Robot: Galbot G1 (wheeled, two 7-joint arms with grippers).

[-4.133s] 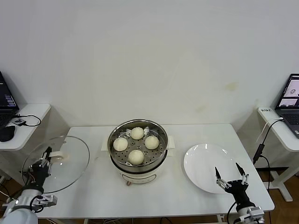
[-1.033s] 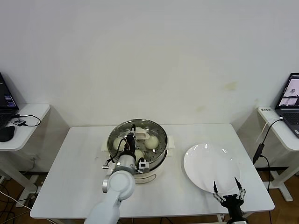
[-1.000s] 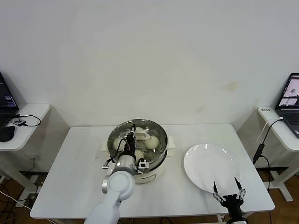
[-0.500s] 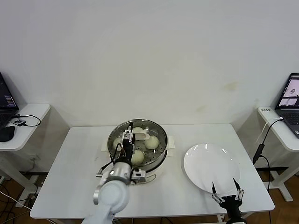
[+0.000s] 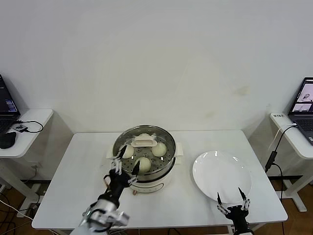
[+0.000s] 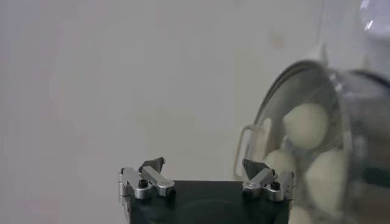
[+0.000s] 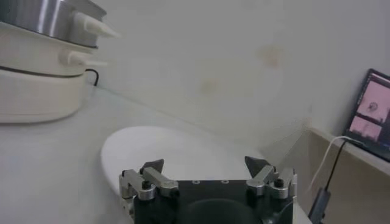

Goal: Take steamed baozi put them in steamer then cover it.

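Observation:
The steamer sits on its cream-white cooker base at the table's middle. The cover lies on it, its cream-white bar handle across the top. Through the glass I see baozi, another and another; a fourth is mostly hidden behind the handle. My left gripper is open and empty, just in front of the steamer's left side. In the left wrist view the gripper is clear of the covered steamer, with baozi showing inside. My right gripper is open and empty at the plate's front edge.
A flat white plate lies to the right of the steamer and also shows in the right wrist view. Side desks with laptops stand left and right of the table. A cable hangs at the right.
My left gripper carried the cover from the table's left onto the steamer, let go of its handle and drew back toward the front. My right gripper sank slightly.

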